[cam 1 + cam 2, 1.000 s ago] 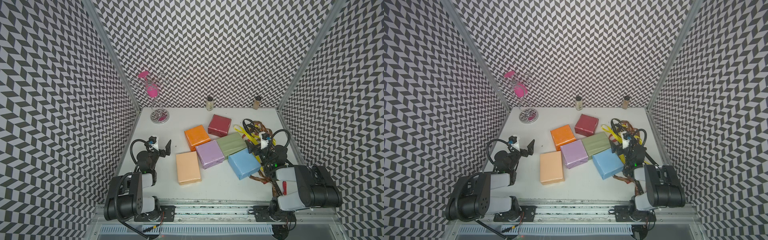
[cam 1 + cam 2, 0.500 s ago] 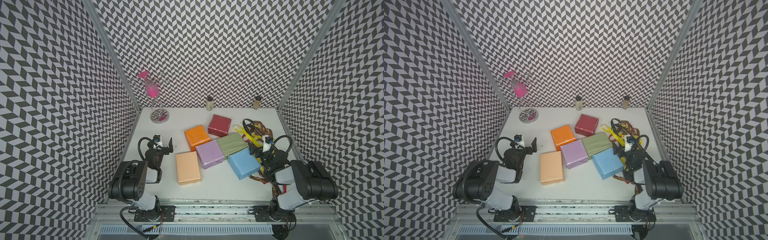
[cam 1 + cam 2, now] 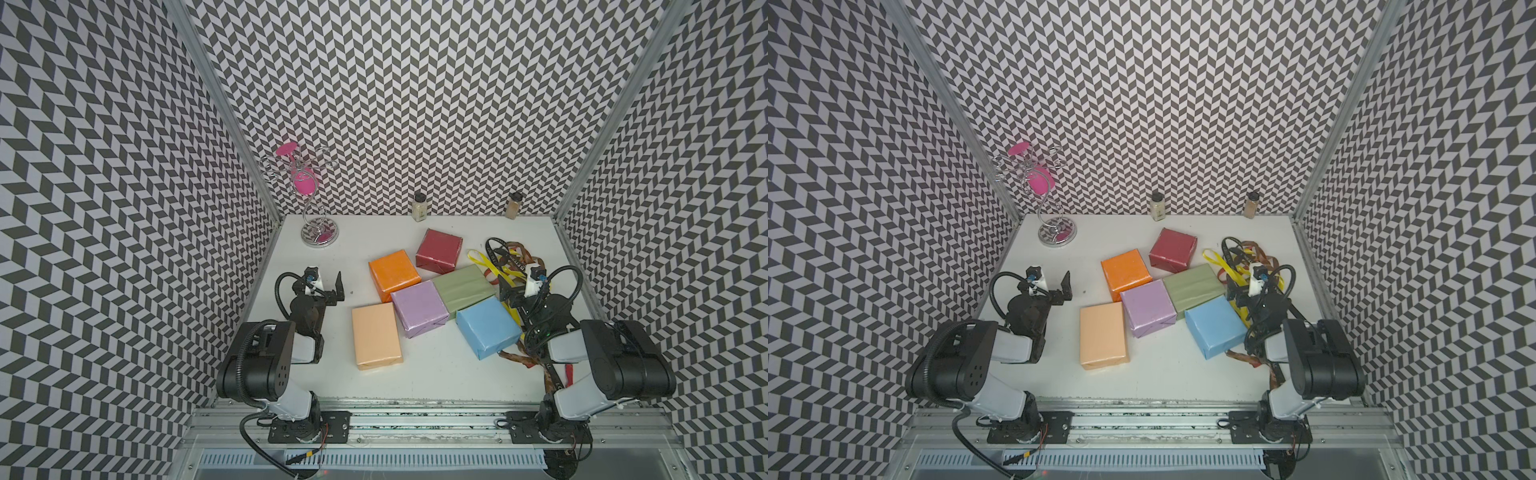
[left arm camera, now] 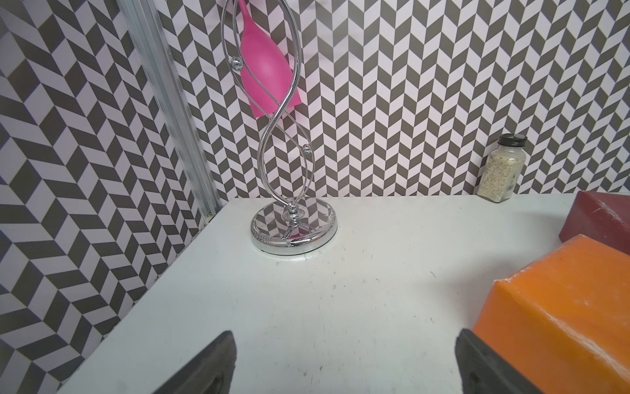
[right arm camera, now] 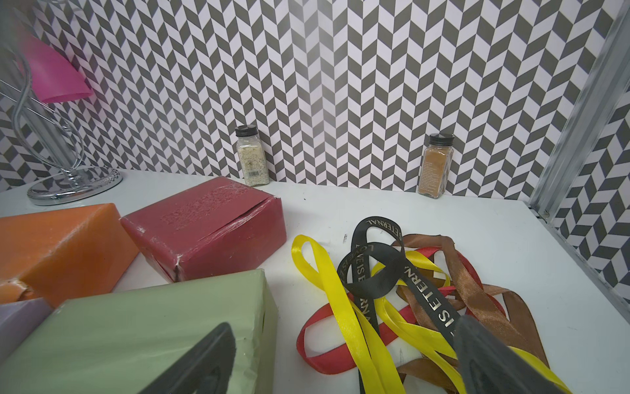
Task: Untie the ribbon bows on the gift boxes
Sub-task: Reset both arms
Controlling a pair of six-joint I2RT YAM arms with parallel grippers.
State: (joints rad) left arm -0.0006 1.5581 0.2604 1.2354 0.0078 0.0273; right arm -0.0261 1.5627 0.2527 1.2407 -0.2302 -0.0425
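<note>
Since no ribbon is tied round any of them, the six gift boxes sit bare in a close cluster at the middle of the worktop (image 3: 436, 374): dark red box (image 3: 439, 250) farthest back, orange box (image 3: 393, 275), lilac box (image 3: 419, 307), sage green box (image 3: 464, 284), light blue box (image 3: 488, 332) and peach box (image 3: 376, 340) nearest the front. The ribbons lie loose in one tangled heap by the right edge, toward the far right corner: the black lettered ribbon (image 5: 378, 273), yellow ribbons (image 5: 327, 273), shiny red ribbon (image 5: 317, 344) and brown ribbons (image 5: 477, 283). The right gripper (image 5: 344, 351) is spread wide and empty, one finger over the sage green box, the other over the heap. The left gripper (image 4: 346, 358), also spread and empty, hangs over bare worktop near the left edge. Compared with a second ago, the arms' rear links have shifted a little; boxes, ribbons and both spread grippers are unchanged.
</note>
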